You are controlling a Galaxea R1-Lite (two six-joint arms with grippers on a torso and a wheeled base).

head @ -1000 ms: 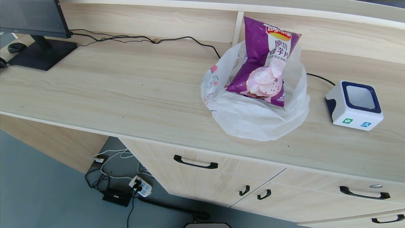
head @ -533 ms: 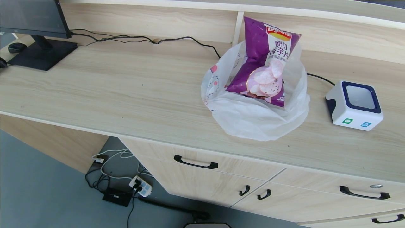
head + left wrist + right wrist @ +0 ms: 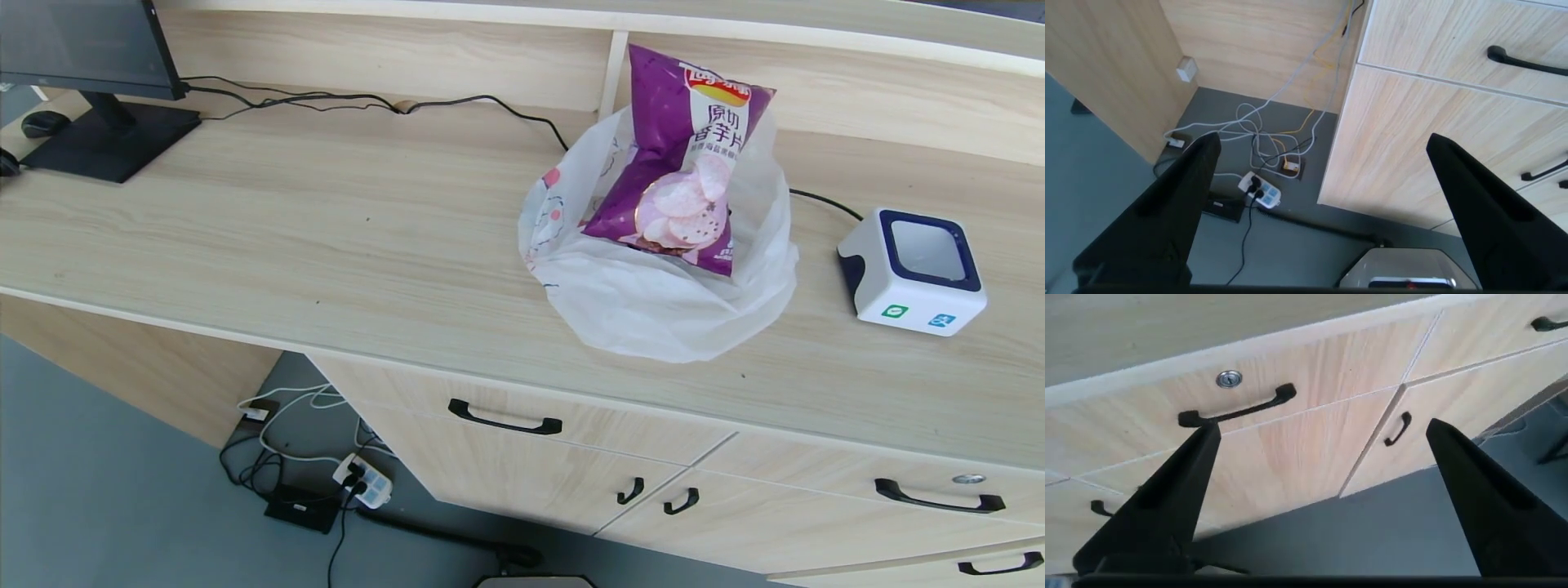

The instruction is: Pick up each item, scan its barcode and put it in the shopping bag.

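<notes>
A pale wood-grain surface (image 3: 326, 245) is running across the room, with drawers (image 3: 522, 457) beneath it and a grey floor (image 3: 122, 506) below. A white plastic shopping bag (image 3: 653, 310) is sitting on it, and the purple crisp packet (image 3: 682, 163) is standing upright inside, its top poking out. Near the bag, on the robot's right and not touching it, a white barcode scanner (image 3: 914, 269) is resting window up. A monitor (image 3: 82, 41) is standing at the far left. The left claw (image 3: 1319, 147) is hanging released – fingers wide apart – over floor cables and a power strip (image 3: 1261, 192). The right claw (image 3: 1321, 433) is likewise gaping and empty, facing a drawer front (image 3: 1315, 376) bearing a keyhole lock (image 3: 1228, 378) and a black handle (image 3: 1237, 408).
</notes>
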